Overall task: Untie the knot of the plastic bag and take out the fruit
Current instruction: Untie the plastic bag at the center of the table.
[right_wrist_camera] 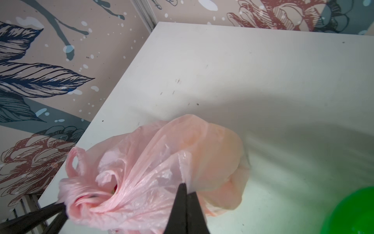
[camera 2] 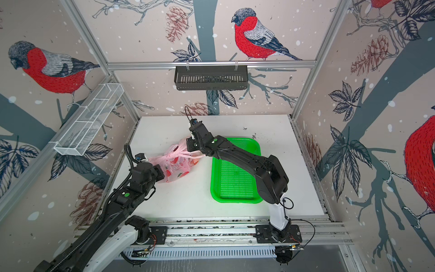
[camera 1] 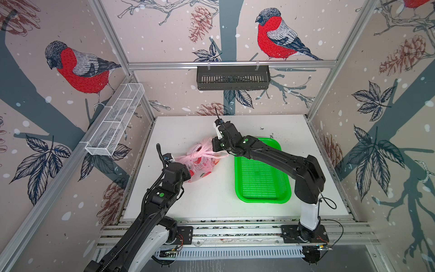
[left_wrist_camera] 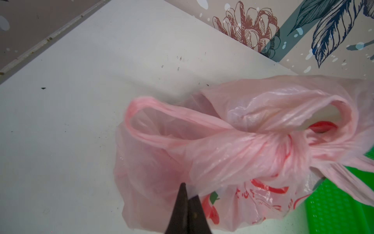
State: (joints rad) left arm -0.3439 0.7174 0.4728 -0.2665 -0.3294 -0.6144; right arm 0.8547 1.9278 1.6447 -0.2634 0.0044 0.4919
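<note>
The pale pink plastic bag (camera 1: pixel 200 166) (camera 2: pixel 180 168) lies left of centre on the white table, its handles twisted into the knot (camera 1: pixel 195 154) (left_wrist_camera: pixel 283 145) (right_wrist_camera: pixel 87 199). My left gripper (left_wrist_camera: pixel 187 192) is shut on a fold of bag film on the bag's near-left side. My right gripper (right_wrist_camera: pixel 186 191) is shut on film at the bag's far-right side, close to the knot. Both sets of fingertips are hidden under the wrists in both top views. The fruit is mostly hidden: a round orange lump (right_wrist_camera: pixel 214 150) shows through the film, and something red (left_wrist_camera: pixel 321 126) sits in a gap by the knot.
A bright green perforated basket (camera 1: pixel 259 179) (camera 2: pixel 233 179) lies right of the bag, partly under the right arm. A white wire shelf (camera 1: pixel 115 120) hangs on the left wall and a black slotted basket (camera 1: pixel 233 77) on the back rail.
</note>
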